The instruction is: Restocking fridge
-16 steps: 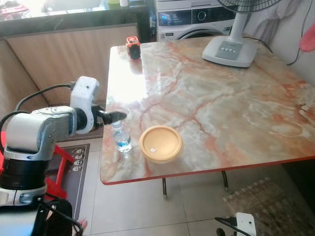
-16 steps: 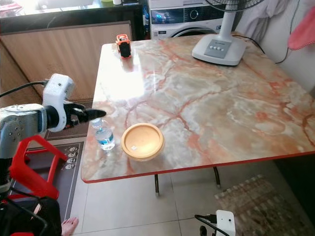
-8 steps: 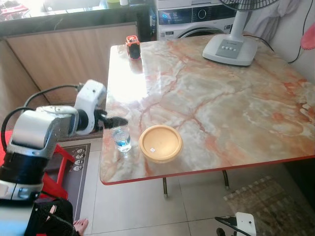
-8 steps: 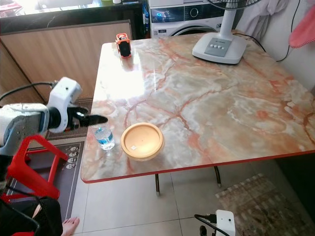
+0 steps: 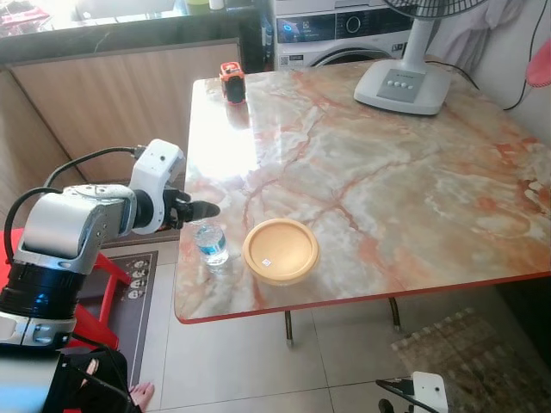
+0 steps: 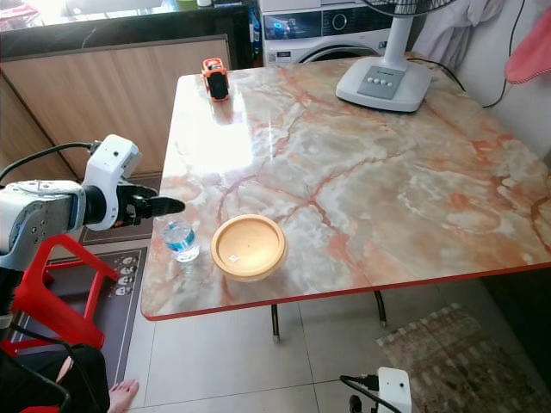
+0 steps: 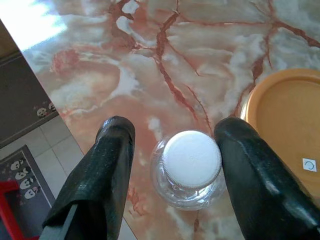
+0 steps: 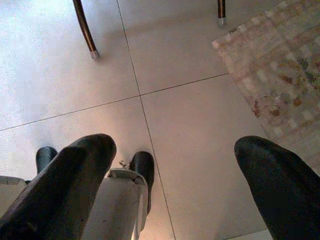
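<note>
One small water bottle stands upright near the marble table's front-left corner, just beside a round tub with a tan lid. Over its white cap hovers the left gripper, fingers spread wide to either side, touching nothing. This looks like the reach-to-grasp step; next it likely must descend and close around the body. At the robot's side, the right gripper hangs spread over the floor.

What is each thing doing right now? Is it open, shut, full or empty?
Water bottle: upright near the table's edge, white cap on.
Left gripper: open, one finger on each side of the bottle, above it.
Tub: upright, shut with its lid.
Right gripper: open, idle over the floor.
Fan: standing on the table.
Washing machine: display lit.
</note>
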Available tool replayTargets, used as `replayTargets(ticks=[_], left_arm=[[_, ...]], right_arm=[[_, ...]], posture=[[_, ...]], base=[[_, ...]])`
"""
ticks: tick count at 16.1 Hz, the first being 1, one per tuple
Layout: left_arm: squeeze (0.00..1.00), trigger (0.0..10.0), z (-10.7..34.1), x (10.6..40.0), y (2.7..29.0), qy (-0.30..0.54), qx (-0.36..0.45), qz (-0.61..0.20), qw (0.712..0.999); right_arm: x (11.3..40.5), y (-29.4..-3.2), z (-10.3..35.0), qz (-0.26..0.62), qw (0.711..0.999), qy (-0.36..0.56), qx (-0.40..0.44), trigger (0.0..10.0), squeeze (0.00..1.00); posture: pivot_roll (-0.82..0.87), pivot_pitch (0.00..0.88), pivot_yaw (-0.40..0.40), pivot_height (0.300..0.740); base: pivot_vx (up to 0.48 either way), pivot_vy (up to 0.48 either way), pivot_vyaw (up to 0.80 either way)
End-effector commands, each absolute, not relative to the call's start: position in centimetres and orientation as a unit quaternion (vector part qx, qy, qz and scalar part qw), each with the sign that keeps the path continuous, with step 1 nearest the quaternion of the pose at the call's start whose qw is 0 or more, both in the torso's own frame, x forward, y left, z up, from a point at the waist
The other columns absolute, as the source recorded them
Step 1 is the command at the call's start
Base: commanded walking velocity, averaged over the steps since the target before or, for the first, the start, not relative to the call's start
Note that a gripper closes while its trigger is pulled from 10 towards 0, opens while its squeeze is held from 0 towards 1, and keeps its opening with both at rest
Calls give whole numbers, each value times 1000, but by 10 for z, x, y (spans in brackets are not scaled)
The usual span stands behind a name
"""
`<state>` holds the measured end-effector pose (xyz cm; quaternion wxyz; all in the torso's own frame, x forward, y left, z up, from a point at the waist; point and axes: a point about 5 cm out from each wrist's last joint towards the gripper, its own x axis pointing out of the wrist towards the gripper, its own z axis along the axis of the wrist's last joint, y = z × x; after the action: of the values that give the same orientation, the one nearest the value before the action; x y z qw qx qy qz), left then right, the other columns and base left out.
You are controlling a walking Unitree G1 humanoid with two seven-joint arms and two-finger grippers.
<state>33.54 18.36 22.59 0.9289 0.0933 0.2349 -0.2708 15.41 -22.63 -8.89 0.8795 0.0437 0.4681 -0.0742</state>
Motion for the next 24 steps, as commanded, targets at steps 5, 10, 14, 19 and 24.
replayTargets(ticks=[5,10,14,19,24], left_arm=[[0,8471,224,337,184,240,104,-270,927],[0,8549,216,333,179,251,101,-283,920],[0,627,214,333,176,253,99,-289,918],[0,0,214,333,177,252,102,-289,918],[0,0,212,331,176,254,103,-290,917]], right_arm=[[149,-227,-91,-73,874,479,38,10000,0],[150,-227,-91,-69,873,481,32,10000,0],[150,-227,-91,-66,873,482,27,10000,0],[152,-226,-90,-58,873,483,19,10000,0],[152,-226,-90,-56,873,485,16,10000,0]], posture=[[16,38,50,740],[21,37,48,740],[19,36,50,740],[22,33,49,740],[22,33,50,740]], base=[[0,0,0],[0,0,0],[0,0,0],[0,0,0],[0,0,0]])
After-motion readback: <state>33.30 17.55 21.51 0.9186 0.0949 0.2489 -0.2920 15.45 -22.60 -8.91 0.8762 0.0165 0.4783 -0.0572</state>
